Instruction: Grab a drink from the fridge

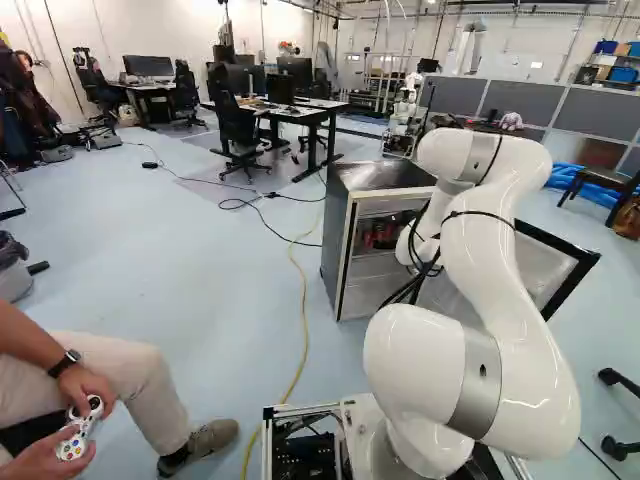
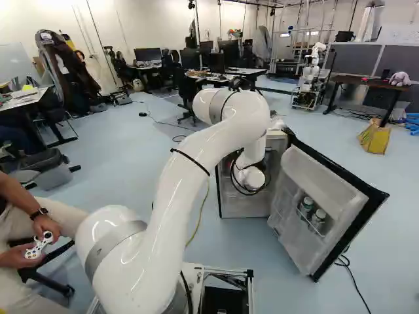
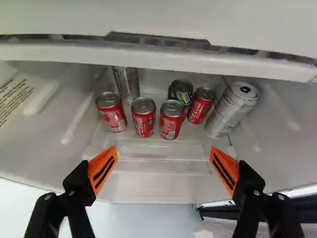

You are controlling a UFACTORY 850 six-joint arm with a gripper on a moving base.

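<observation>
The fridge [image 1: 345,250] stands with its door [image 2: 298,176] swung out; the arm's wrist is at its opening and hides my gripper in both base views. In the wrist view my gripper [image 3: 163,168] is open, its orange-padded fingers wide apart with nothing between them. Ahead of it, inside the fridge, several red cans stand roughly in a row, among them one can [image 3: 143,117] and its neighbour [image 3: 171,119]. Behind them are a green can [image 3: 182,91] and a tall silver can [image 3: 127,82]. A larger white can [image 3: 233,109] leans at the row's end.
Above the cans runs a white ledge [image 3: 163,57]. The door carries bottles [image 2: 306,206] in its rack. A seated person with a controller is beside the base. A yellow cable [image 1: 303,300] crosses the floor. Desks, chairs and another robot [image 2: 309,78] stand farther back.
</observation>
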